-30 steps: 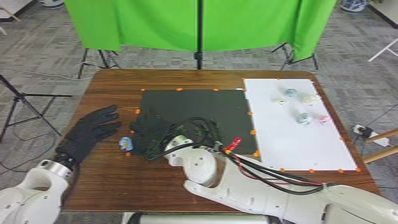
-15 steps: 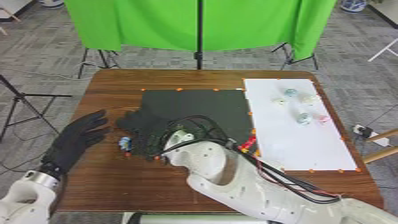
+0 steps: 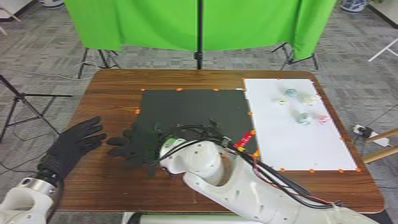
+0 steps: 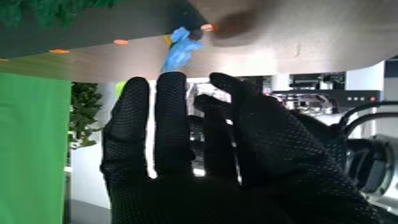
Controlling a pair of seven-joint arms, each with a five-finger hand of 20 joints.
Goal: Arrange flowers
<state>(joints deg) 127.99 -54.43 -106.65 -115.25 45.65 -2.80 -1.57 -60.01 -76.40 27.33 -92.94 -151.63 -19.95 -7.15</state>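
My right hand (image 3: 133, 146) is low at the left front corner of the dark mat, its arm crossing from the right. In the right wrist view, the right hand (image 4: 169, 145) has its fingers mostly straight and open. A blue crumpled piece (image 4: 180, 52) lies on the table just beyond the fingertips; whether they touch it cannot be told. My left hand (image 3: 73, 147) stays open over the table's left side, apart from the right one. Pale blue flowers (image 3: 304, 119), a pink flower (image 3: 323, 119) and whitish flowers (image 3: 311, 100) lie on the white board.
The dark mat (image 3: 191, 107) covers the table's middle, with the white board (image 3: 298, 145) to its right. Orange marks line both. Green foliage (image 4: 53, 11) rests on the mat near the right hand. Black cables run along the right arm.
My right hand has moved toward the robot and a little left, now covering the blue piece in the head view. The left hand has drawn back toward the robot and slightly left.
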